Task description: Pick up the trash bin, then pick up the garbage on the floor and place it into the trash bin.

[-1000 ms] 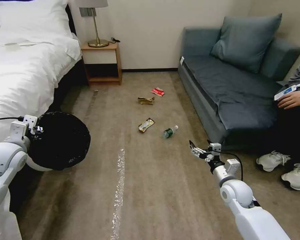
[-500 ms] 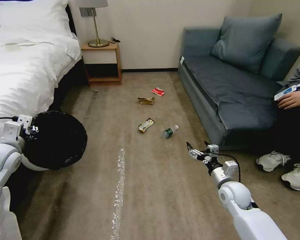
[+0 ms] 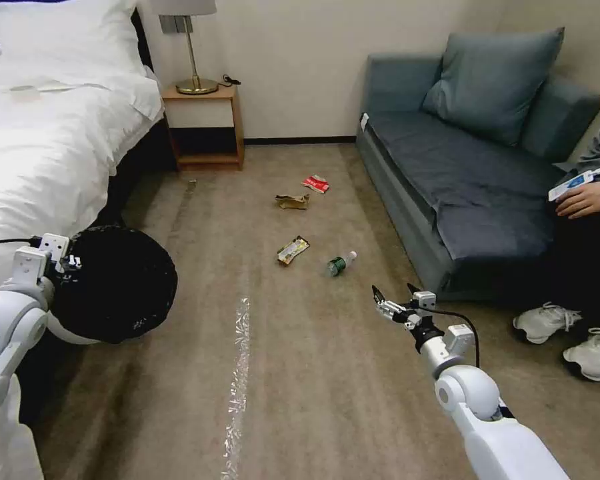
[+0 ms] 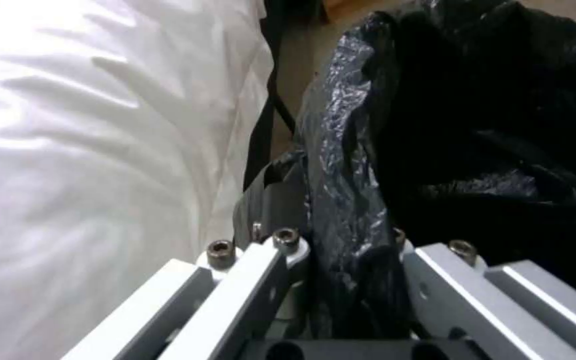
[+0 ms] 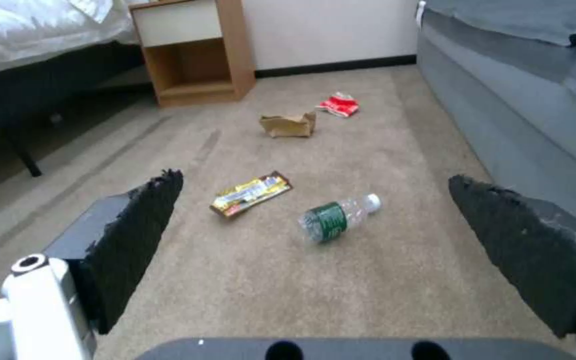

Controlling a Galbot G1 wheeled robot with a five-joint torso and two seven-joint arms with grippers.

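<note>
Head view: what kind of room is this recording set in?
Likely a hotel-style bedroom: a bed with white linen, a wooden nightstand carrying a brass lamp, and a grey sofa along a carpeted floor.

A beige-brown carpeted floor [image 3: 313,373] runs between a white bed on the left and a grey-blue sofa on the right. Four pieces of litter lie on it, mid-floor. Nearest is a small clear plastic bottle with a green label [image 3: 340,264], on its side. Just left of it lies a flat yellow-and-black snack wrapper [image 3: 293,250]. Farther off sits a crumpled brown paper wrapper [image 3: 292,201], and just beyond it to the right a red-and-white packet [image 3: 315,183]. A strip of clear shiny tape [image 3: 237,387] runs along the near floor.
</note>
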